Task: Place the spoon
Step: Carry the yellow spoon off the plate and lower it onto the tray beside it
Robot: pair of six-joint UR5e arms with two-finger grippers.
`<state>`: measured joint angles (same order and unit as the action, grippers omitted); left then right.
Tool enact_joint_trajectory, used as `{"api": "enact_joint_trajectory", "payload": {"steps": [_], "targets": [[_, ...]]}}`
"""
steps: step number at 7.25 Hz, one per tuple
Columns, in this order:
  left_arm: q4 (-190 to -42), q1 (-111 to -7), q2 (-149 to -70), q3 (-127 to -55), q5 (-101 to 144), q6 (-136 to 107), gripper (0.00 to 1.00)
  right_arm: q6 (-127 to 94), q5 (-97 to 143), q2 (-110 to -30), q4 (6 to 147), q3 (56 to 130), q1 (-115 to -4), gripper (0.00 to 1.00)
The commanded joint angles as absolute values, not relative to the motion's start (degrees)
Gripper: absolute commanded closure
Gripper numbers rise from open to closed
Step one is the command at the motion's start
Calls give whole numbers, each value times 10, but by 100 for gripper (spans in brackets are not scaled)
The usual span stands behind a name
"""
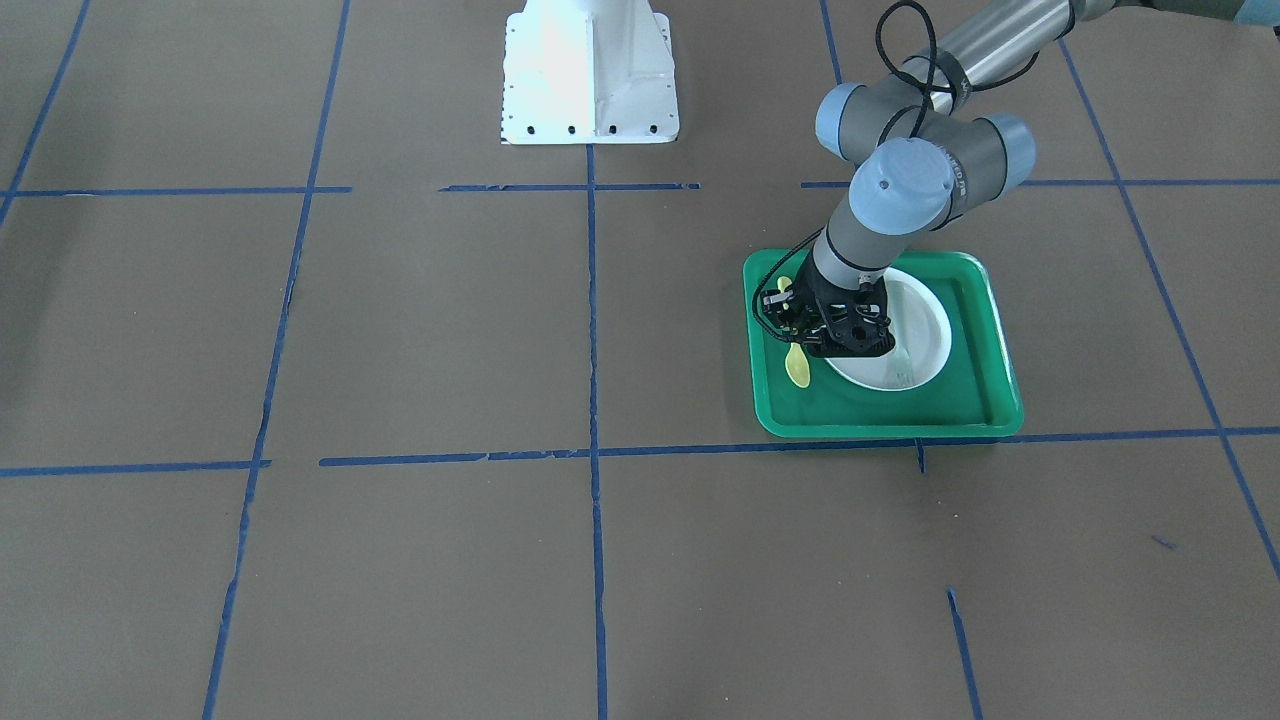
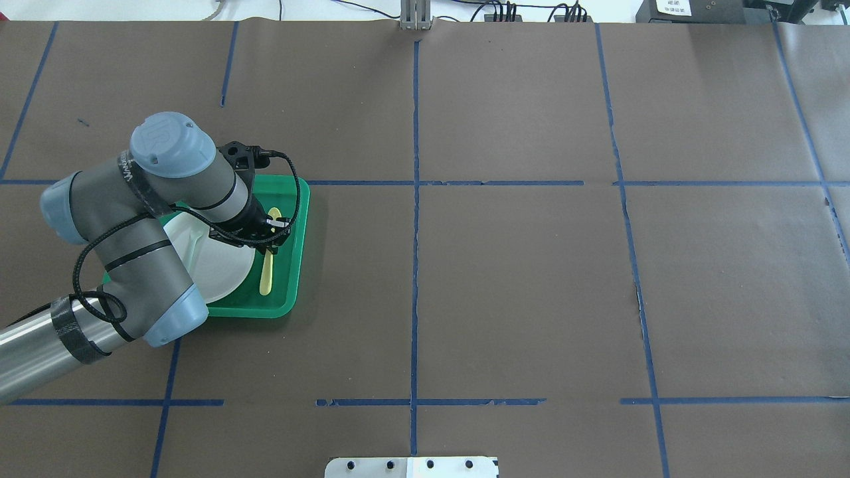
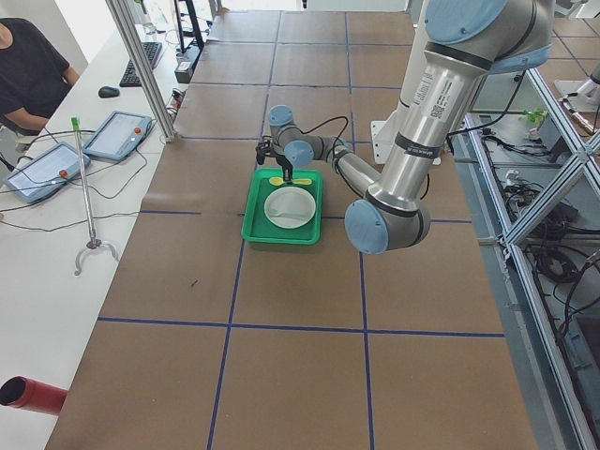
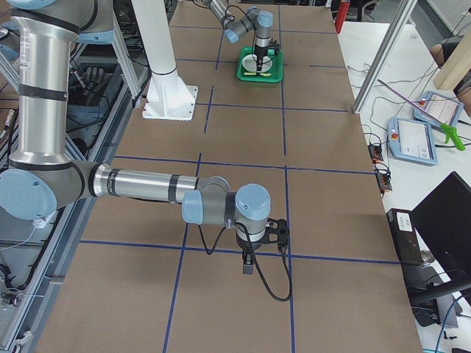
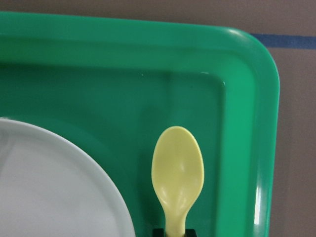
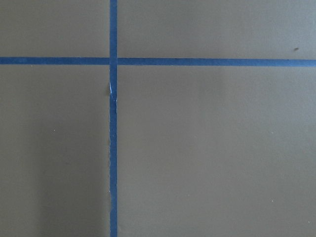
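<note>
The pale-yellow spoon (image 5: 177, 173) lies along a short side of the green tray (image 2: 297, 265), in the strip between the white plate (image 2: 219, 265) and the tray's rim. My left gripper (image 2: 269, 244) stands over the spoon's middle, jaws closed narrowly on its handle. In the wrist view only the bowl shows, ahead of the black fingertips (image 5: 160, 233). In the front view the spoon's ends (image 1: 797, 370) stick out on either side of the gripper (image 1: 800, 335). My right gripper (image 4: 248, 268) hangs low over bare table far from the tray. I cannot tell whether it is open or shut.
A faint pale utensil lies on the plate (image 1: 920, 330). A white post stands at the table's edge. Brown paper with blue tape lines (image 6: 113, 148) covers the table. An operator sits at the side desk (image 3: 33, 75).
</note>
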<state>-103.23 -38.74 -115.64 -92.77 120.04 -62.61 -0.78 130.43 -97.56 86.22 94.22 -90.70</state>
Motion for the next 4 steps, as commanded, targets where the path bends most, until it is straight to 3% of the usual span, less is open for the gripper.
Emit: {"api": "enact_joint_trajectory", "payload": {"steps": [1,4], "targets": [[-1033,-387,-1156,-930,1200,-626,0,-8,1304,-976,862,942,-907,0],[-1026,-395,-1149,-959,1200,-620,0,-8,1304,-976,862,942,-907,0]]}}
